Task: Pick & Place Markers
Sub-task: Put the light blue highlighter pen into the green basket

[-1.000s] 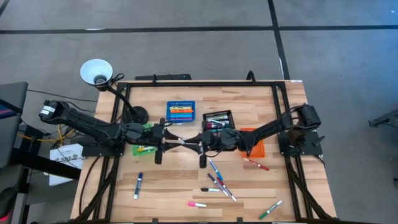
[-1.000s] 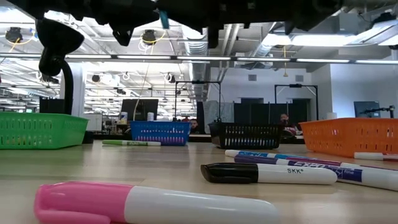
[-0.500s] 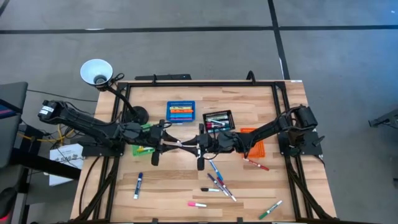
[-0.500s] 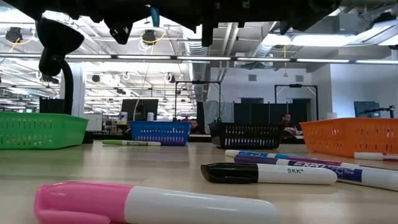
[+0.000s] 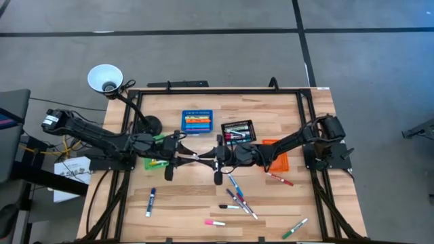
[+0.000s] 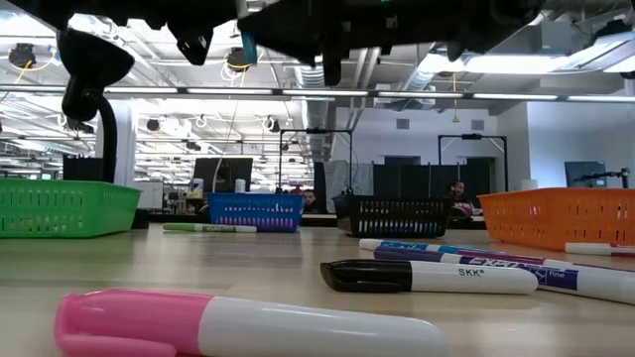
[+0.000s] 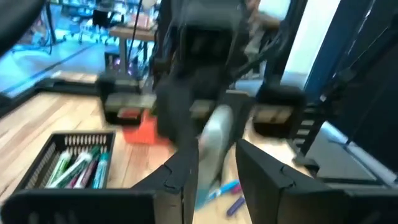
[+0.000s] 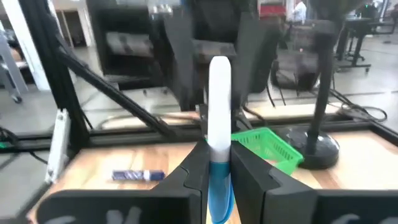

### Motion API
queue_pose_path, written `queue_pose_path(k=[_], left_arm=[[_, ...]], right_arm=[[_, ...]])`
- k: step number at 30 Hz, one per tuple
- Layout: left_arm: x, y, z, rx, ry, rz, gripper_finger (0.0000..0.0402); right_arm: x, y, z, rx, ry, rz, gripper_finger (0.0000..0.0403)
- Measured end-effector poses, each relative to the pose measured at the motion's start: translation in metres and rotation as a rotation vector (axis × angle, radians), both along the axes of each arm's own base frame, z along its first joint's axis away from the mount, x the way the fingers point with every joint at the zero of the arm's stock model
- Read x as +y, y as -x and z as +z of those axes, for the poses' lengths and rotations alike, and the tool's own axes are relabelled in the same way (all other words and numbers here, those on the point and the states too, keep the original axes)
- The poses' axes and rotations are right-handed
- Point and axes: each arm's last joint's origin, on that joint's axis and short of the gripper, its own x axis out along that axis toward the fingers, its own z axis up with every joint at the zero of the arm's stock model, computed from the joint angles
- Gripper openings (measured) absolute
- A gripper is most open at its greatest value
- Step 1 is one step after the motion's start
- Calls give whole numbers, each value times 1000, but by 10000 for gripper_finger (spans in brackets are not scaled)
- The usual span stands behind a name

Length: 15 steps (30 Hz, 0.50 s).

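A marker [image 5: 199,157] with a white barrel [image 8: 219,87] and a blue cap [image 8: 219,183] is held upright above the middle of the table. My right gripper [image 5: 216,160] is shut on it; it also shows in the right wrist view [image 8: 219,152]. My left gripper [image 5: 181,156] faces it from the table's left. In the left wrist view my left gripper [image 7: 217,158] is open, with a finger on either side of the marker. I cannot tell whether these fingers touch it. My right gripper pinches the marker between its two fingers at the blue cap end [image 8: 219,168]. The fingers come level from the table's right and lie across the marker. The marker is lifted clear of the table, and its white barrel sticks up.
A blue bin [image 5: 196,123] and a black bin [image 5: 238,129] with markers stand behind the grippers. A green bin [image 5: 158,139] and an orange bin [image 5: 279,161] lie partly under the arms. Loose markers [image 5: 236,194] lie toward the near edge. A lamp [image 5: 105,78] stands far left.
My right gripper has barely moved with the marker, still close to my left gripper. The marker's white end sticks up between the grippers.
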Motion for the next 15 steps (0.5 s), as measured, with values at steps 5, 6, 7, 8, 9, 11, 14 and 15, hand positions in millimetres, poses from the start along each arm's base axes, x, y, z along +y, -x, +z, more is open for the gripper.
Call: queue_pose_path(k=[5, 6, 7, 8, 9, 11, 14, 15], left_arm=[[0, 0, 0, 7, -2, 1, 104], [0, 0, -1, 8, -2, -1, 104], [0, 0, -1, 9, -3, -1, 104], [0, 0, -1, 9, -3, 1, 104], [0, 0, -1, 9, -3, 2, 104], [0, 0, -1, 7, -3, 2, 104], [1, 0, -1, 7, -3, 4, 104], [1, 0, -1, 5, -4, 7, 104]], right_arm=[[-1, 0, -2, 13, 3, -1, 47], [-1, 0, -2, 14, 3, -1, 48], [-1, 0, -2, 14, 3, 0, 48], [-1, 0, -2, 13, 3, 0, 48], [-1, 0, -1, 12, 2, 0, 47], [-1, 0, 0, -2, 0, 1, 45], [-2, -1, 2, -17, -4, -2, 44], [-3, -1, 3, -18, -4, -3, 44]])
